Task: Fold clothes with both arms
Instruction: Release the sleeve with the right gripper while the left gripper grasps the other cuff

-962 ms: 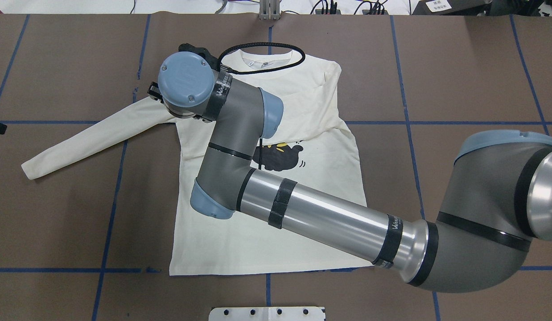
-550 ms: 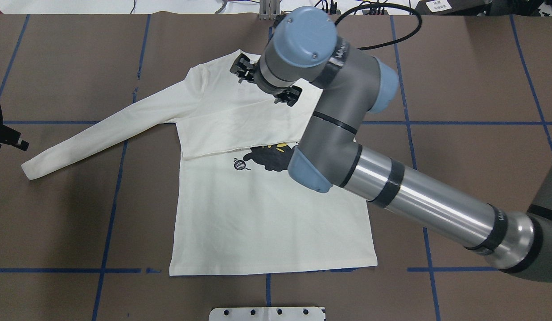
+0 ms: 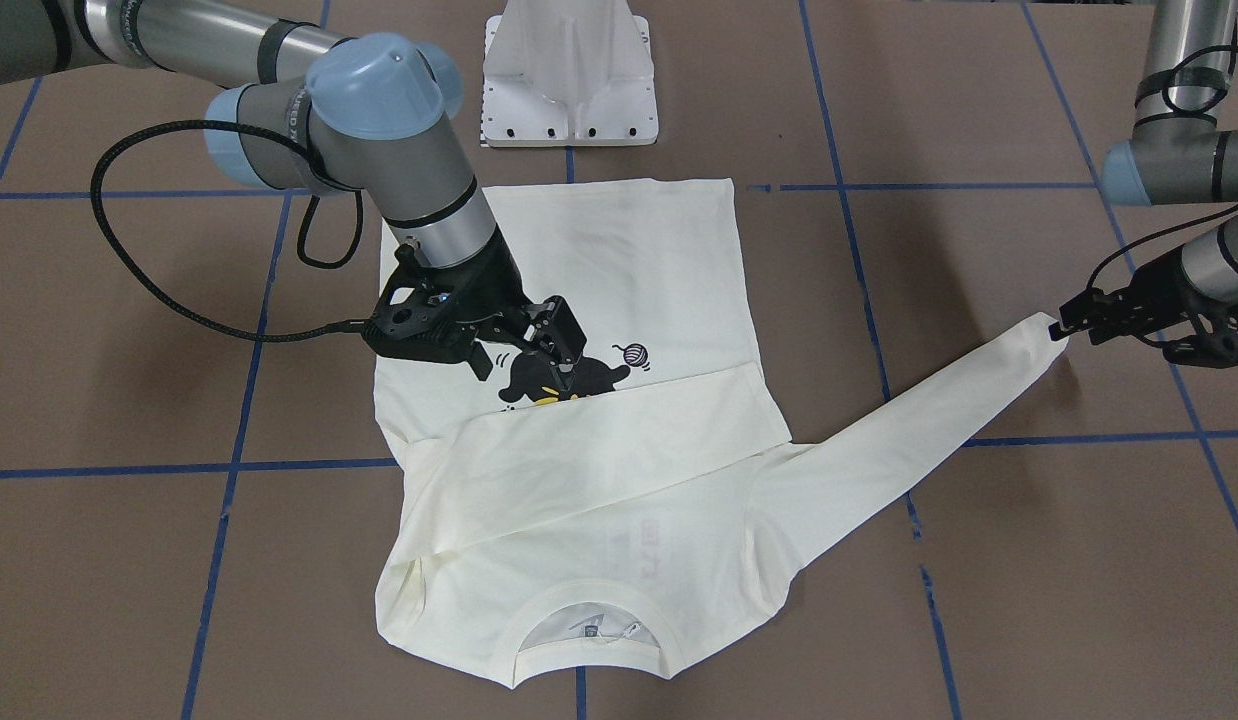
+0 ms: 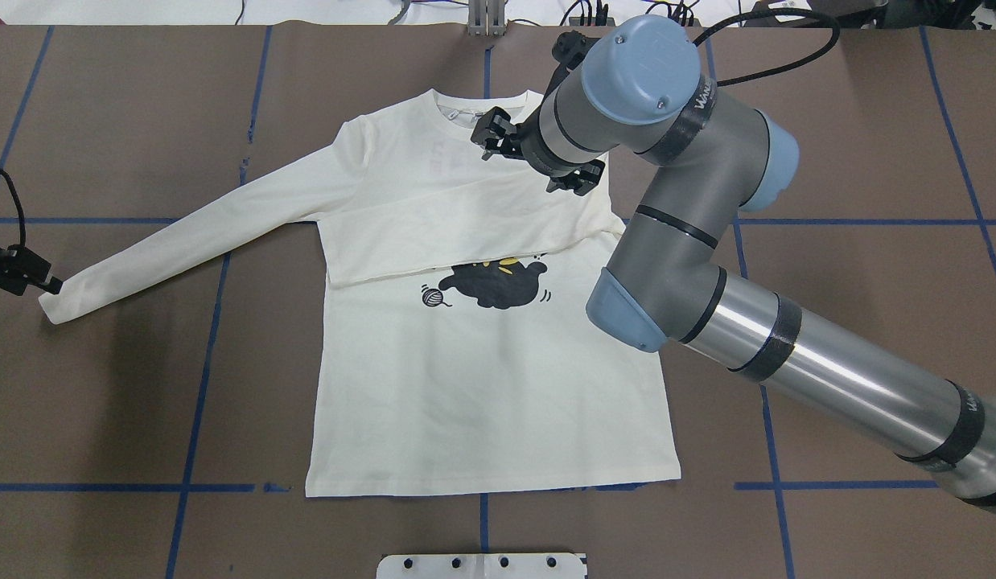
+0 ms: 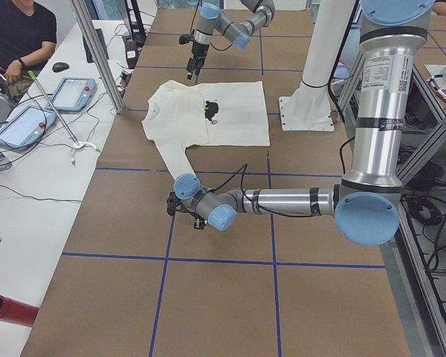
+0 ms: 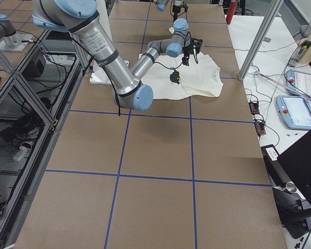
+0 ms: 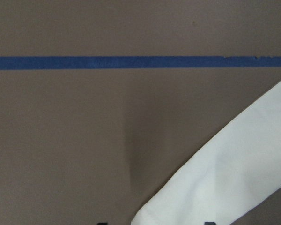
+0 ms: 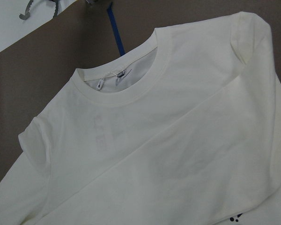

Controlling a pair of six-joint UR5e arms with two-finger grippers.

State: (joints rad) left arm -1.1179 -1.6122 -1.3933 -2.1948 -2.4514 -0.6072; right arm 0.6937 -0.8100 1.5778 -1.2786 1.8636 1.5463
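T-shirt (image 4: 482, 394): lay flat on the brown counter (image 4: 852, 121), print side up, neckline at the edge away from the robot, hem nearest the white pedestal base (image 4: 482, 565).
Folded sleeve (image 4: 450, 233): laid slantwise across the chest from the shoulder on the robot's right, covering the top of the black cat (image 4: 498, 288) but not the lettering nearer the neckline (faintly readable through the cloth from the front and from the right wrist).
Outstretched sleeve (image 4: 184, 237): ran out over the counter toward the robot's left, crossing a blue tape line (image 4: 199, 402).
Right claw (image 3: 524, 375): released, jaws spread wide, gripping nothing; hung clear above the shirt's upper half, between neckline and folded sleeve as seen from overhead.
Left claw (image 4: 51, 283): low at the cuff end of the outstretched sleeve; closing, the finger tips still apart at the bottom edge of the wrist view, the cuff lying between them; contact with the cloth impossible to tell.
In the way: right arm (image 4: 828, 382) hid the shoulder and part of the side edge on the robot's right from overhead; black cable (image 3: 129, 270) looped out beside that arm over bare counter.
Around: white side table (image 5: 30, 171) along the far edge, with two tablets (image 5: 74, 93), a seated person (image 5: 22, 30) and a red cylinder (image 5: 11, 309).
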